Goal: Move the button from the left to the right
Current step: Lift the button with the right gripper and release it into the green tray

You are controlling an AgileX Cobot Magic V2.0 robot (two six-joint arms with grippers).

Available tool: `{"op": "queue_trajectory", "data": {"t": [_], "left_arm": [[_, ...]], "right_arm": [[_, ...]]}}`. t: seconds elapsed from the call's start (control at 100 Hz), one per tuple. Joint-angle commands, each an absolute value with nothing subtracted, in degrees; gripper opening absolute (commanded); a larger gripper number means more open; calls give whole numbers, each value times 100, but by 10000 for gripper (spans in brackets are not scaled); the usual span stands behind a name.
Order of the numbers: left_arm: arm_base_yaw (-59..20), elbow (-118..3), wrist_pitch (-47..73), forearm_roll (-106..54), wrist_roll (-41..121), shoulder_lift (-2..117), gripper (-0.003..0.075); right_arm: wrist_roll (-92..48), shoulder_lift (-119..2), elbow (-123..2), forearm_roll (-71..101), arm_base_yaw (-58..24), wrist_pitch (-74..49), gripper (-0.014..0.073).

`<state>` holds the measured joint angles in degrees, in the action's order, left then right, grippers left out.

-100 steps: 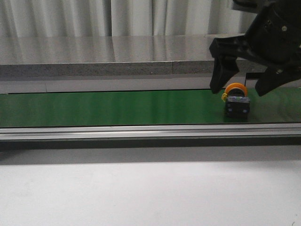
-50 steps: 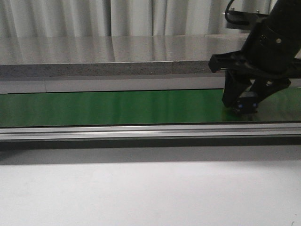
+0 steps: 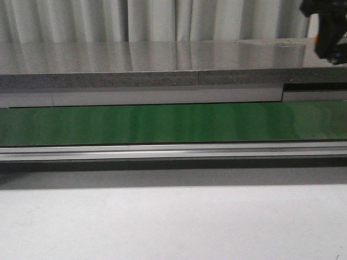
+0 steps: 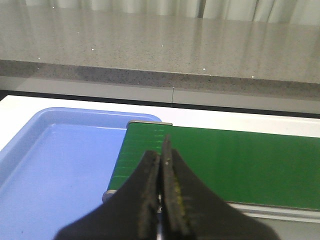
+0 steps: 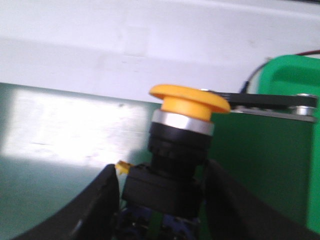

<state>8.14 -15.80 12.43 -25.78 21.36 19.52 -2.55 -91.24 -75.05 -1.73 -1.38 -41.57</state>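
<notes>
Here the button (image 5: 182, 145) sits clamped between the right tool's (image 5: 162, 200) fingers.

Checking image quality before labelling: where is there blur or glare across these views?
Front view: right claw is a dark smear at the top corner. Right wrist view: soft focus on the button, and a washed-out bright patch on the belt. Left wrist view: fairly sharp, shut left claw.

No readable text, labels or numbers.
The button (image 5: 182, 145), the green belt (image 3: 162, 123) and the blue tray (image 4: 55, 165) carry no lettering, brand mark or sign that can be made out in any view.
</notes>
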Motion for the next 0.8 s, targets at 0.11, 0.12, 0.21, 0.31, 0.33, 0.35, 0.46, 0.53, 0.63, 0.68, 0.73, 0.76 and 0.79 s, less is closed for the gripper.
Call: {"op": "queue_trajectory", "data": {"t": [0.11,0.12,0.21,0.31,0.33,0.35,0.46,0.53,0.63,0.68,0.73,0.76,0.79], "left_arm": [[782,-1752,828,-2664,2120,1983,-20],[782,-1752,828,-2664,2120,1983,-20],[782,-1752,828,-2664,2120,1983,-20],[782,-1752,828,-2664,2120,1983,-20],[782,-1752,828,-2664,2120,1983,-20],[782,-1752,828,-2664,2120,1983,-20],[782,-1752,828,-2664,2120,1983,-20],[782,-1752,828,-2664,2120,1983,-20],[782,-1752,828,-2664,2120,1983,-20],[782,-1752,828,-2664,2120,1983,-20],[782,-1752,828,-2664,2120,1983,-20],[782,-1752,828,-2664,2120,1983,-20],[782,-1752,828,-2664,2120,1983,-20]], "right_arm": [[-803,-8886,-7705,-303,1061,-3831,122],[-820,-8886,-7705,-303,1098,-3825,122],[-1012,-8933,-7699,-303,1524,-3724,122],[-1012,-9105,-7692,-296,1866,-3641,122],[-1012,-9162,-7692,-296,1919,-3635,122],[-1012,-9227,-7692,-296,1967,-3631,122],[-1012,-9627,-7692,-279,2139,-3675,122],[-1012,-9857,-7692,-274,2168,-3754,122],[-1012,-10077,-7692,-269,2173,-3789,122],[-1012,-10153,-7692,-246,2173,-3789,122],[-1012,-10213,-7692,-218,2173,-3789,122],[-1012,-10253,-7692,-208,2173,-3789,122],[-1012,-10276,-7692,-202,2173,-3802,122]]}}
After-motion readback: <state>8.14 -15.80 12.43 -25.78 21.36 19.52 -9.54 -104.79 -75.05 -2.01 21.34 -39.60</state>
